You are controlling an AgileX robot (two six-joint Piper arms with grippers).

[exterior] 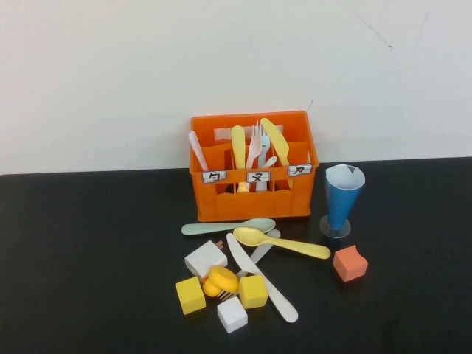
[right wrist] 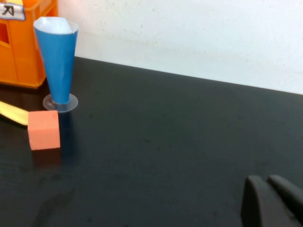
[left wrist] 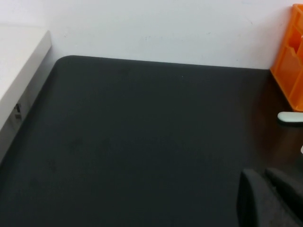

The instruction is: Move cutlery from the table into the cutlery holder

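The orange cutlery holder [exterior: 252,195] stands at the table's back middle and holds several pieces of cutlery. A pale fork [exterior: 257,255] seems to lie slantwise in the pile in front of it, with its rounded handle end near the yellow spoon [exterior: 284,244] and its tines by a yellow duck toy [exterior: 221,280]. Neither arm shows in the high view. My left gripper [left wrist: 265,177] is shut and empty over bare table, left of the holder [left wrist: 291,71]. My right gripper [right wrist: 267,182] is shut and empty over bare table, right of the holder [right wrist: 19,52].
A pale green spoon [exterior: 228,227] and a long white knife [exterior: 267,286] lie in the pile, among yellow blocks [exterior: 190,295] and white blocks [exterior: 231,315]. A blue cup [exterior: 343,199] and an orange cube [exterior: 349,263] stand to the right. The cup [right wrist: 57,56] and the cube [right wrist: 44,128] also show in the right wrist view.
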